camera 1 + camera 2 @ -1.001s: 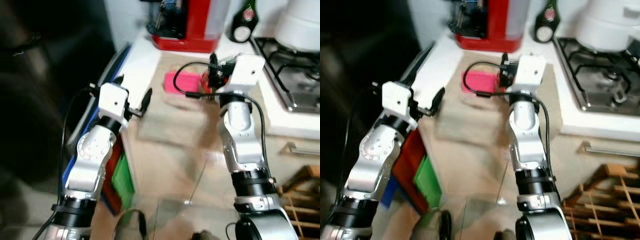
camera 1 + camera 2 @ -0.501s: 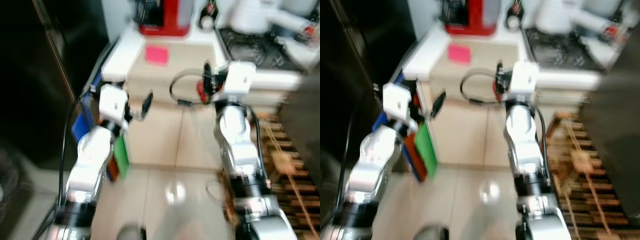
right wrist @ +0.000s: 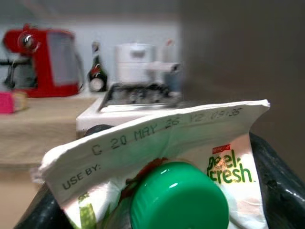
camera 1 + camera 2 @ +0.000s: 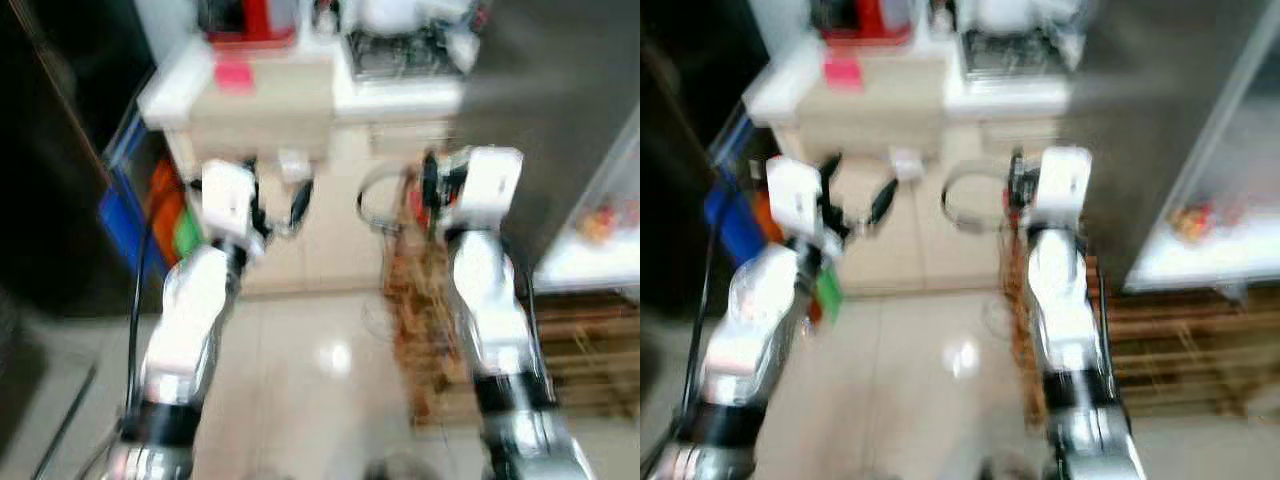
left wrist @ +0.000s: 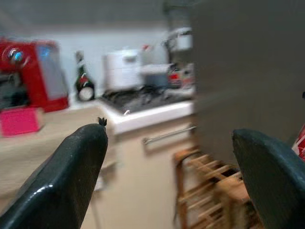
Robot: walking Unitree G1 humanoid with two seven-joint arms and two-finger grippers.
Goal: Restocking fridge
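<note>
The right gripper (image 3: 157, 210) is clamped on a green-capped carton (image 3: 162, 157); the open fridge (image 4: 1230, 200), blurred, seems to lie to its right, nearer this arm; the left gripper (image 5: 167, 176) hangs spread, empty

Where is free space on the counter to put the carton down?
The beige counter looks bare in front of the pink box. Behind it stand the red machine and dark bottle; the hob is crowded. The right gripper holds the carton.
</note>
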